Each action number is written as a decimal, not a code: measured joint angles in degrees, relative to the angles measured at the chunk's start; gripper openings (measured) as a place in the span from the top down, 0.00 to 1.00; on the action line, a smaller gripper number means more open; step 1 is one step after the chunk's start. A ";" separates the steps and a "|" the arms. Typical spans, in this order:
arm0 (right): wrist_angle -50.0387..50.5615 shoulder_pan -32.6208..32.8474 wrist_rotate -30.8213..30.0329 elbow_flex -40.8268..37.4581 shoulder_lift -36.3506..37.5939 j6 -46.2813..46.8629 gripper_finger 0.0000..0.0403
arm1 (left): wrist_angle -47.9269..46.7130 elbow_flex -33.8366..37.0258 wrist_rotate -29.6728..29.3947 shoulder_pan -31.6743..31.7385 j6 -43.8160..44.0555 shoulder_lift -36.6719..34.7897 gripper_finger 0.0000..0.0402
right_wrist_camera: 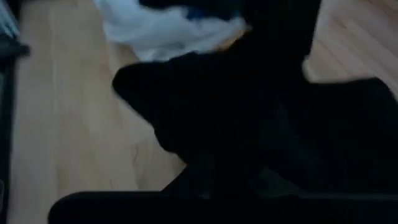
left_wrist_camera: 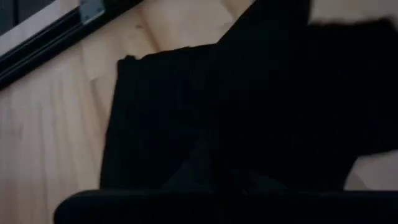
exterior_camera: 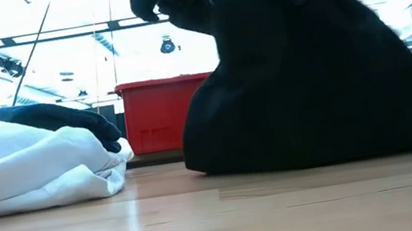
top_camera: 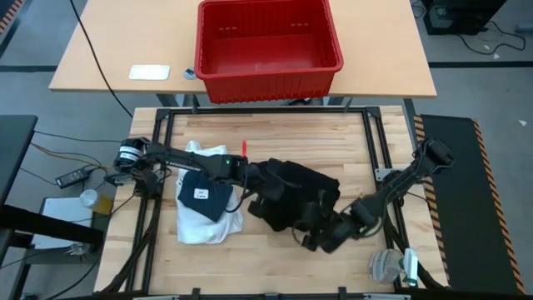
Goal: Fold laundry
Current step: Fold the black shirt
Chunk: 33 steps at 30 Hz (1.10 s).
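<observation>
Here the black garment (top_camera: 296, 196) hangs bunched between the left end effector (top_camera: 260, 177) and right end effector (top_camera: 321, 233), both clamped on it.

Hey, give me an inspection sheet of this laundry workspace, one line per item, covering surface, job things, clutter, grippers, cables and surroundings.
Surface: light wooden table, bare along its near edge.
Job's things: large black garment bunched mid-table, lifted at the top in the low view; white shirt to its left with a dark folded garment lying on it.
Clutter: small red item on the left arm; what it is cannot be told.
Grippers: left gripper shut at the black garment's left edge; right gripper shut at its near right edge; both appear to grip the cloth.
Cables: black cable crossing the far table; more on the floor at left.
Surroundings: empty red crate and a white card on the far table.
</observation>
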State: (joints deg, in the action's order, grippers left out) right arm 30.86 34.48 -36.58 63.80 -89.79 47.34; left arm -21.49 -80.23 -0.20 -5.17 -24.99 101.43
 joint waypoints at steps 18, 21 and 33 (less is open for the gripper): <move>6.58 -5.12 -3.18 -10.92 13.52 8.09 0.94 | 3.46 0.00 0.62 8.63 -2.60 0.00 1.00; 8.04 -6.13 -1.73 -11.49 13.52 8.15 0.94 | 3.56 0.00 4.16 10.35 -1.83 0.45 1.00; 9.90 -10.91 0.62 -11.75 17.21 5.62 0.94 | 6.35 0.09 7.34 14.01 -0.67 1.11 1.00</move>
State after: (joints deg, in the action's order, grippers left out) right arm 40.76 23.57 -35.96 52.05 -72.58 52.96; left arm -15.14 -80.14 7.14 8.84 -25.65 102.54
